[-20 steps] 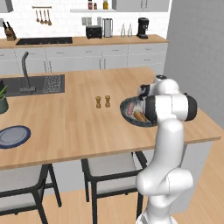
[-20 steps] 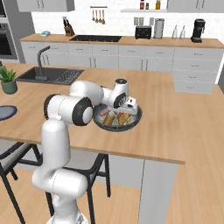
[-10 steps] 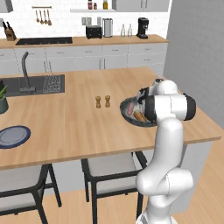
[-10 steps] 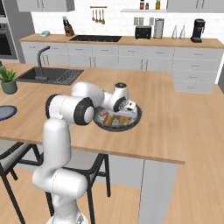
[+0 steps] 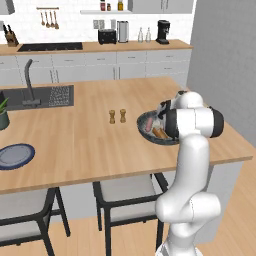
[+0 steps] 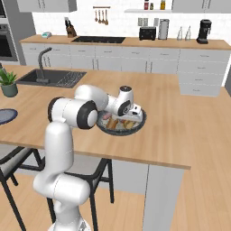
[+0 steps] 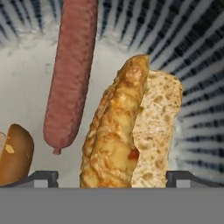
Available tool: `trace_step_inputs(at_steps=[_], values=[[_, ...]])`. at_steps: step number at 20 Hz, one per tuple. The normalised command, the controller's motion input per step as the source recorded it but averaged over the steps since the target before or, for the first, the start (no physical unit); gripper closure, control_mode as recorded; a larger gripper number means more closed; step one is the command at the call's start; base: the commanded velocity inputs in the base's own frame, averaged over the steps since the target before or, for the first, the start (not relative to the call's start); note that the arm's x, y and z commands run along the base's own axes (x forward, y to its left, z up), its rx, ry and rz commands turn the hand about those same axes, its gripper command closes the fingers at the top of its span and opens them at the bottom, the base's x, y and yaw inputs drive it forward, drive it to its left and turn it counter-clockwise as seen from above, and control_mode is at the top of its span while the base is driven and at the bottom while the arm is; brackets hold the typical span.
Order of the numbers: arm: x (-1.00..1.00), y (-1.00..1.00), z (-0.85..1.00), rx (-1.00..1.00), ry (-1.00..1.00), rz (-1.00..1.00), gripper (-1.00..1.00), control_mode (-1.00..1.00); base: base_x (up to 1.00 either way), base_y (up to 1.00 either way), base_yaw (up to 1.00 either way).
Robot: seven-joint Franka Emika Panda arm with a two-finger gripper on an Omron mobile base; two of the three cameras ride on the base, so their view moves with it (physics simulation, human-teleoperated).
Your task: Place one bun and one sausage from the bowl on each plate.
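Though several small appliances stand on the back counter point(image 5: 100, 47), no writing can be read on any of them. At the island's point(image 5: 75, 135) left edge, near its front, one plate point(image 5: 15, 155) lies bare; in the right base view just a sliver of a plate shows at the picture's left edge. Further right, mid-island, two small shakers point(image 5: 117, 116) stand side by side. Near the island's right end, toward its front edge, sits the bowl point(image 6: 135, 128), with buns and sausages in it. The gripper point(image 6: 135, 111) hangs low over the bowl, just above the food. Seen from the hand, left to right: a bit of a bun point(image 7: 15, 153) at the lower left, then a long sausage point(image 7: 72, 74) lying lengthwise on the bowl's pale floor, then a split bun point(image 7: 131, 131) lying between the two fingertips point(image 7: 39, 178). The jaws stand wide apart, clamped on nothing.
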Motion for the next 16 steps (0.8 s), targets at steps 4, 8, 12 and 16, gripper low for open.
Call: trace_step_inputs(at_steps=[4, 8, 12, 16], values=[[0.0, 0.0, 0.0, 0.0, 0.0, 0.0, 1.0, -1.0, 0.0, 0.0, 0.0], [0.0, 0.0, 0.0, 0.0, 0.0, 0.0, 1.0, -1.0, 0.0, 0.0, 0.0], [0.0, 0.0, 0.0, 0.0, 0.0, 0.01, 1.0, -1.0, 0.0, 0.0, 0.0], [-0.25, 0.01, 0.69, 0.0, -0.02, 0.01, 1.0, -1.0, 0.0, 0.0, 0.0]])
